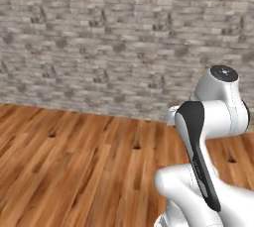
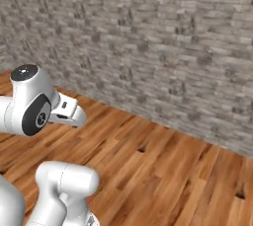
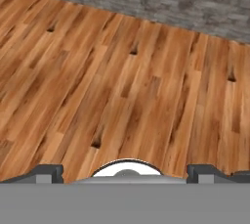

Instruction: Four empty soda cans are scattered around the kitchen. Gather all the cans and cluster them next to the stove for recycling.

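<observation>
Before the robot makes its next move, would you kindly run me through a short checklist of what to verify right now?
1. End effector open: ok, the fingertips stand wide apart.
2. End effector free of load: ok, nothing sits between the fingertips.
3. Soda can within sight to approach: not ok, the views give wooden floor and brick wall.
4. Stove located: not ok, for the same reason.
5. Floor ahead free of obstacles: ok as far as seen.
6. Arm folded close to the base for driving: ok.

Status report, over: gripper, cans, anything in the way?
Gripper open, holding nothing. Views face wood floor and brick wall. Nothing blocking the arm.
</observation>
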Controlling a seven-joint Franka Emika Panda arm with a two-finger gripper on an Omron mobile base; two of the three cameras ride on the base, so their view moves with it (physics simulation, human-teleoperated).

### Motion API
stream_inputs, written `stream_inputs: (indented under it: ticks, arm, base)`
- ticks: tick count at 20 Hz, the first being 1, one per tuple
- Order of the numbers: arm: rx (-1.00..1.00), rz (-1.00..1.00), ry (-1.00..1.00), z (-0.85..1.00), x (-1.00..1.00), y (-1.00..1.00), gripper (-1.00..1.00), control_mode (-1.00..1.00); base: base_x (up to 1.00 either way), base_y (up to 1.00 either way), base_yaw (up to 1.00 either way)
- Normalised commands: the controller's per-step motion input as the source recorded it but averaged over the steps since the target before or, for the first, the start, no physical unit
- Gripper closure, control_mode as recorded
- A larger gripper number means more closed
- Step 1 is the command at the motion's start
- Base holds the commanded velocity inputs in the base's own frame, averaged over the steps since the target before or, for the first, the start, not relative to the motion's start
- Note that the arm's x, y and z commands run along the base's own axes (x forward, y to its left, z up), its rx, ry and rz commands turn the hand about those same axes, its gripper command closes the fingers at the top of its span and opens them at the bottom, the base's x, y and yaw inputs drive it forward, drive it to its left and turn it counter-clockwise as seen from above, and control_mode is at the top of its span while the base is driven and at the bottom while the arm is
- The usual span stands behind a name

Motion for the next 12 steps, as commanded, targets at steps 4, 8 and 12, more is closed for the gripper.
stream_inputs:
  ticks: [4,8,12]
  arm:
    - [0.0,0.0,0.0,0.0,0.0,0.0,-1.0,1.0]
    - [0.0,0.0,0.0,0.0,0.0,0.0,-1.0,1.0]
    - [0.0,0.0,0.0,0.0,0.0,0.0,-1.0,1.0]
  base:
    - [0.07,0.03,0.5]
    - [0.0,0.03,0.5]
    - [0.0,0.06,0.49]
